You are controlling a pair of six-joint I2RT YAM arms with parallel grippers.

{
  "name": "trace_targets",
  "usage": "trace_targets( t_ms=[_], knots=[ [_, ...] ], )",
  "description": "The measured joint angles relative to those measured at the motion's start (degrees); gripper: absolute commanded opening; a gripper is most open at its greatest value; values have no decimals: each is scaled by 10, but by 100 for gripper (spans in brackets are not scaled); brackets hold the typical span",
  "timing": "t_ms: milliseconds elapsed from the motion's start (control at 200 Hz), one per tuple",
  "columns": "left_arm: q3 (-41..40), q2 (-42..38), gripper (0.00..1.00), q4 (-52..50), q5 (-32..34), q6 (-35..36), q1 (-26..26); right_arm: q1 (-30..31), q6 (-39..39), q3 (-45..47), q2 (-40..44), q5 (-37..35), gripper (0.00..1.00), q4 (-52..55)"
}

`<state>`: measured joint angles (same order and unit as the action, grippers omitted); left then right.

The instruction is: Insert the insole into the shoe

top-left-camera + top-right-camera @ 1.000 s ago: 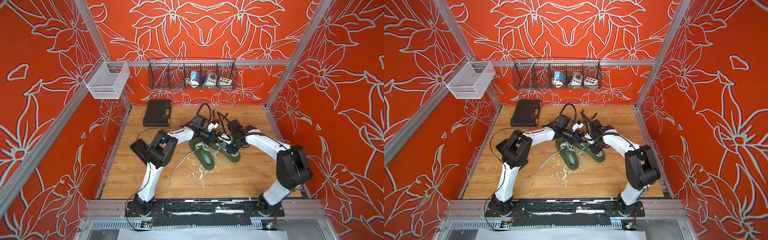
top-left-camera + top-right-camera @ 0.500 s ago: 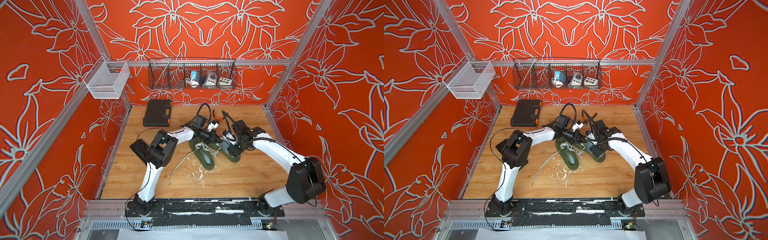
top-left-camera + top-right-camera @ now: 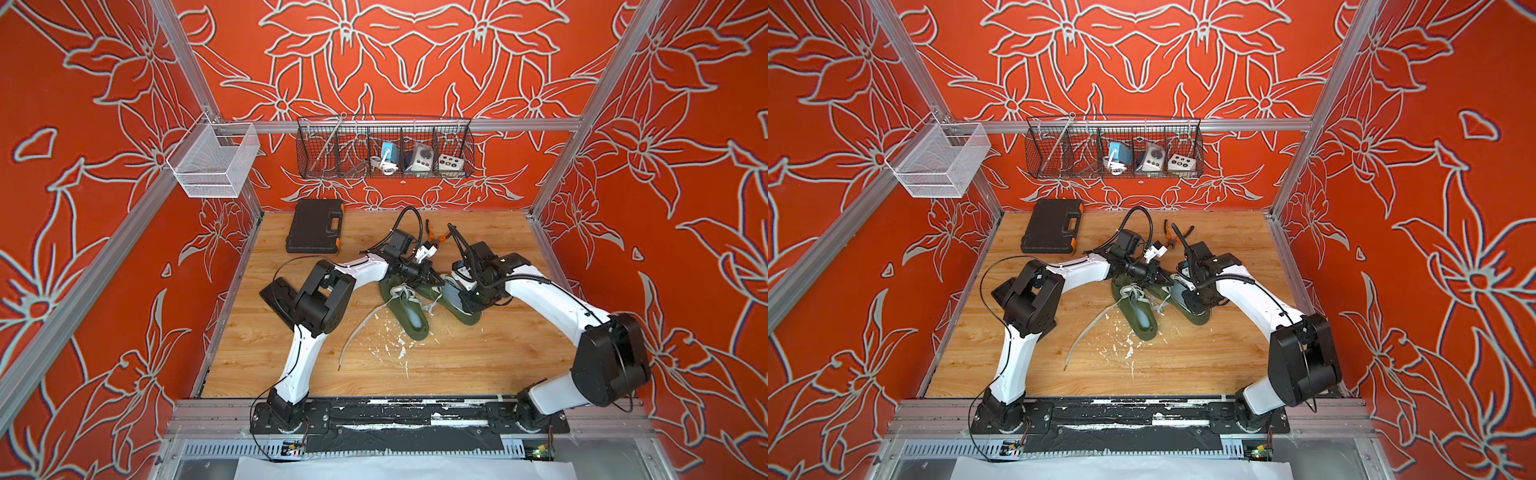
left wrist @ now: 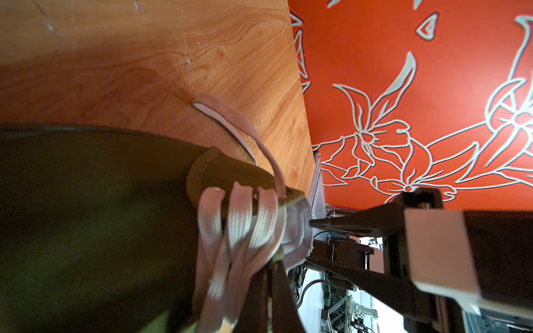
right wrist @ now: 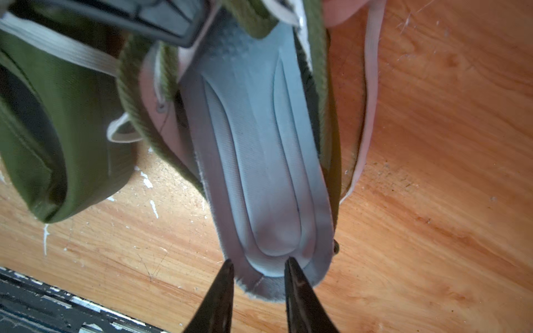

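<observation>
Seating the insole [image 3: 451,294] is the step in hand. In both top views the shoe [image 3: 470,319] [image 3: 1199,319] lies on the table [image 3: 478,365] beside its mate [image 3: 409,322]. Left wrist view: the left fingers [image 4: 346,223] clamp the shoe's tongue [image 4: 297,230], holding it up. Right wrist view: the grey insole lies mostly inside, its heel end riding over the shoe's back rim; the right fingers [image 5: 297,288] stand apart, tips at that heel. Next, I judge: press that heel down inside the rim.
</observation>
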<state>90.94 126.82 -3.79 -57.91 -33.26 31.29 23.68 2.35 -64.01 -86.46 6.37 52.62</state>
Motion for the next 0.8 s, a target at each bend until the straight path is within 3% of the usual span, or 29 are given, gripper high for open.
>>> trace_targets(
  t_ms=[225, 595, 731, 801],
  knots=[
    [0, 0, 0, -2, 2, 0, 1, -45, 47, -17, -138, 44, 29, -45],
    [0, 0, 0, -2, 2, 0, 1, -29, 87, -20, -12, 27, 26, -12],
    [0, 0, 0, -2, 2, 0, 1, -25, 103, -10, -7, 38, 26, -17],
    [0, 0, 0, -2, 2, 0, 1, -24, 106, 8, -18, 40, 21, -25]
  ],
)
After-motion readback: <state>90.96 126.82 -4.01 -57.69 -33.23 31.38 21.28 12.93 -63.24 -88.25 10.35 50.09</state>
